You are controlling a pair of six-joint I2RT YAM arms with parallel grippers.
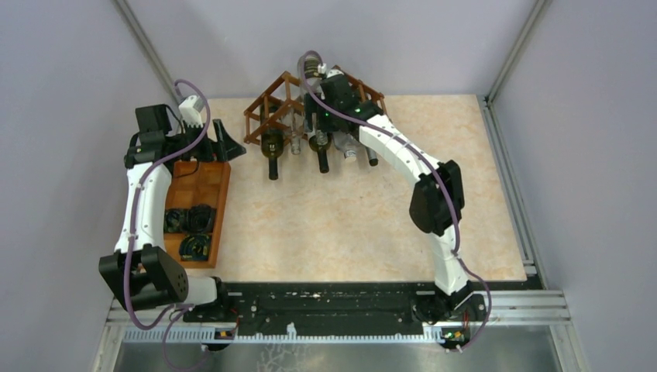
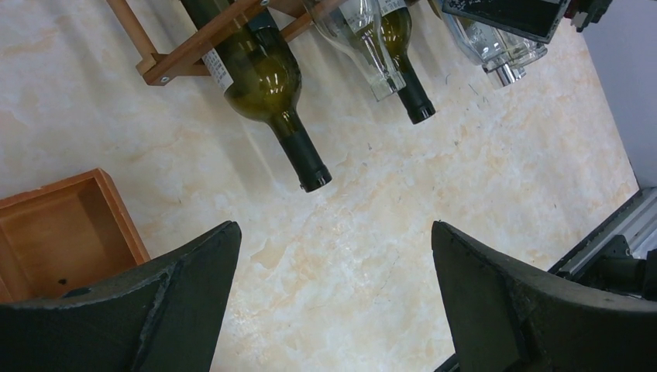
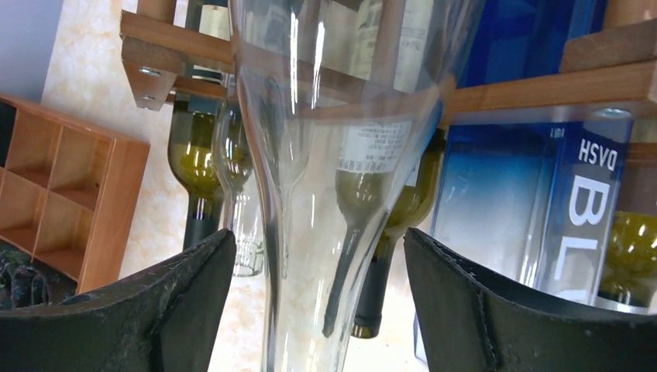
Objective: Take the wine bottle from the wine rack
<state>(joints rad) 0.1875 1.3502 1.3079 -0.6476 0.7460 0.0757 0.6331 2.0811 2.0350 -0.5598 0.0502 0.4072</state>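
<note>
The brown lattice wine rack [image 1: 267, 108] stands at the back of the table with several bottles lying in it, necks toward me. My right gripper [image 1: 331, 130] hangs over its right half. In the right wrist view the gripper [image 3: 319, 242] is open, and its fingers [image 3: 178, 298] straddle the neck of a clear glass wine bottle [image 3: 310, 155] with a gap on each side. Green bottles [image 3: 387, 209] and a blue bottle [image 3: 542, 201] lie behind it. My left gripper [image 1: 226, 146] is open and empty by the tray, and in its wrist view [image 2: 335, 229] it is over bare table.
A dark green bottle [image 2: 263, 77] sticks out of the rack's left cell [image 2: 186, 54]. The flat orange-brown compartment tray [image 1: 209, 186] lies at the left with dark items in its near cells. Grey walls close in the table on three sides.
</note>
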